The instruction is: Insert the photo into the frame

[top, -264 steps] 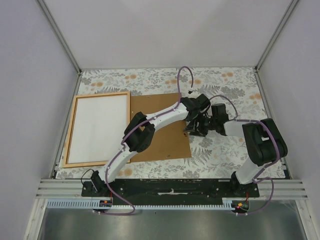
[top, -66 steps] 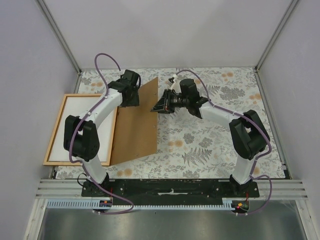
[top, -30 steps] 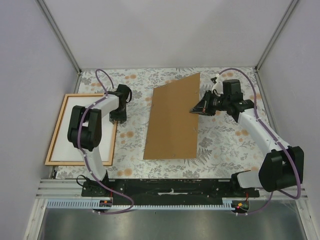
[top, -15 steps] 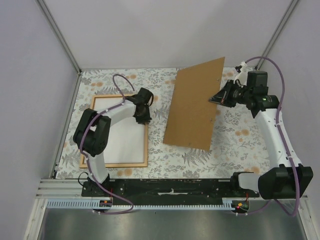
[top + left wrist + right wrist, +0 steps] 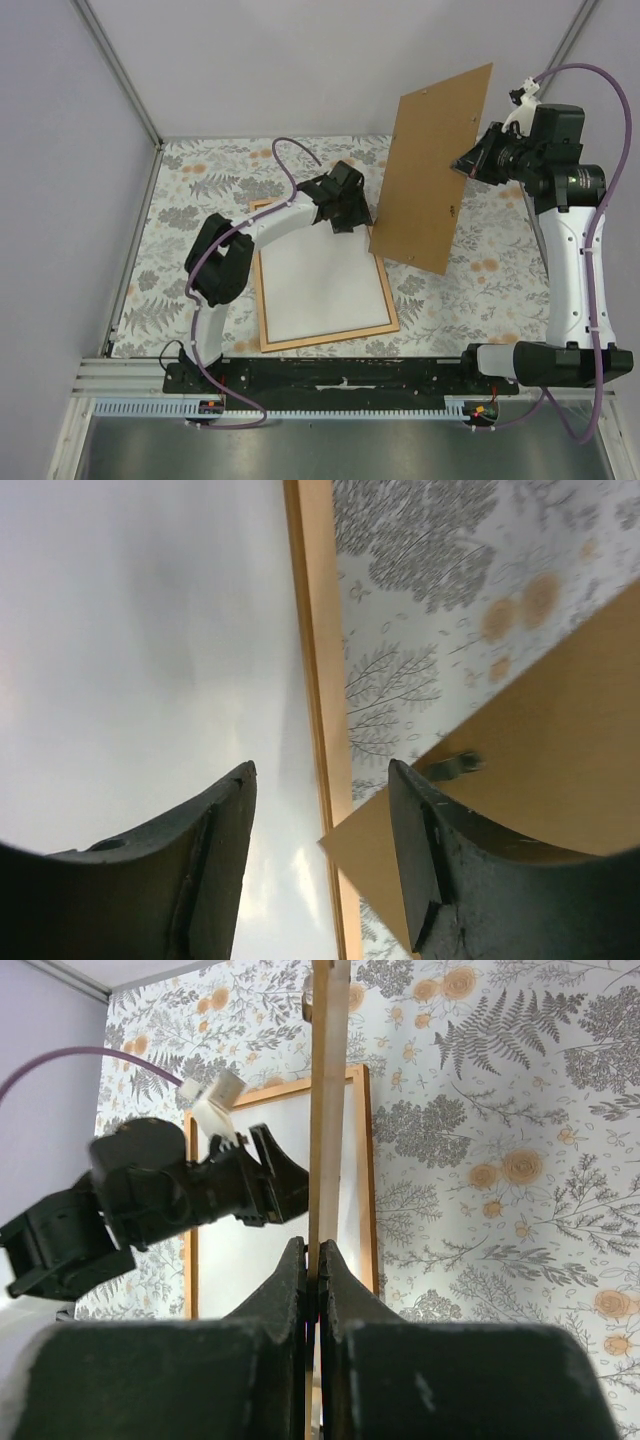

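Evidently right fingers (image 5: 282, 1305) clamp the board (image 5: 430, 170) (airborne) — left fingers (image 5: 215, 850) gape above frame (image 5: 318, 630), photo (image 5: 320, 280) print-side hidden.

Plain white, no print showing, on the upturned side of the photo (image 5: 322, 285). Light-brown wood on the thin frame (image 5: 330, 337) around it. Flat mid-brown, unpatterned, on the backing board (image 5: 432, 170). Pale bench (image 5: 190, 200) covering, printed with grey ferns and leaves and scattered orange blossoms. Black on the left claw (image 5: 320, 810) and the right claw (image 5: 312, 1270). White links with black joints on the arms (image 5: 570, 270), purple on the cables (image 5: 583, 67). Pale lilac-grey on the walls (image 5: 60, 150).
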{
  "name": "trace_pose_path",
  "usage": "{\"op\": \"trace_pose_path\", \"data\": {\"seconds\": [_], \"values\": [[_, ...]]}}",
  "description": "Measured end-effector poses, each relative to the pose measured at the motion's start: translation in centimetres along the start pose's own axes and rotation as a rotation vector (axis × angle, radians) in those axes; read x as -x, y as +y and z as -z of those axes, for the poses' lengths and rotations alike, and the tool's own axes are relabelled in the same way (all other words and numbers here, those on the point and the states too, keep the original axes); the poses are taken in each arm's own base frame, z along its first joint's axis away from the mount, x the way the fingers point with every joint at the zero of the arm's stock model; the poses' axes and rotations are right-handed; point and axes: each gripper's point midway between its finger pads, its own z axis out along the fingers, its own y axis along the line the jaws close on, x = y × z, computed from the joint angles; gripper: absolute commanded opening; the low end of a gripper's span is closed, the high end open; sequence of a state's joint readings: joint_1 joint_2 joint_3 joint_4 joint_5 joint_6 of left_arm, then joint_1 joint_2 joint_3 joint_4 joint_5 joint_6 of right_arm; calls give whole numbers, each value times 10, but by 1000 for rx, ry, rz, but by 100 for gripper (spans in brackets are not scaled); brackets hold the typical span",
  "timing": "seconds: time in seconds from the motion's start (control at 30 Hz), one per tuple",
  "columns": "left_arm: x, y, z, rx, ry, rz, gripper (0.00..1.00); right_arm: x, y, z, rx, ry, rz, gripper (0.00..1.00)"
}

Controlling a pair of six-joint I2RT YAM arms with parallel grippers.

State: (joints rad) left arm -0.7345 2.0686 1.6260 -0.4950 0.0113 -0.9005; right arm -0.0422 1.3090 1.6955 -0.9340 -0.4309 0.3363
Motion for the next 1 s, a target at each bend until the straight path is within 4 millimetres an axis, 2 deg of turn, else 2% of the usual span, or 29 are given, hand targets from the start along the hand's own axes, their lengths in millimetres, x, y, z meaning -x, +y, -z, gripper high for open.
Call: {"op": "trace_pose_path", "data": {"seconds": [0.13,0.27,0.37,0.43,0.53,0.6,0.67,0.77,0.83,0.9,1.0], "values": [[27,-4,28,-30,-45,-11,63,-3,0,-4,8,31,-14,0],[58,17,76,-30,-103,-56,64,-11,8,-12,76,82,-39,0],[86,55,119,-2,-175,-56,66,-23,17,-22,164,121,-58,0],[105,97,151,36,-237,-32,66,-40,22,-34,223,168,-76,0],[126,151,173,101,-300,45,66,-85,27,-63,297,283,-115,0],[123,176,175,123,-300,81,65,-116,30,-80,333,370,-148,0],[108,200,167,143,-264,120,62,-147,34,-96,358,453,-181,0],[81,239,151,190,-200,187,58,-178,44,-111,397,534,-217,0],[56,271,143,237,-153,249,55,-187,51,-118,430,552,-227,0],[36,293,141,274,-125,298,49,-190,57,-123,461,555,-233,0],[13,312,137,304,-97,343,40,-190,63,-130,501,543,-240,0]]}}
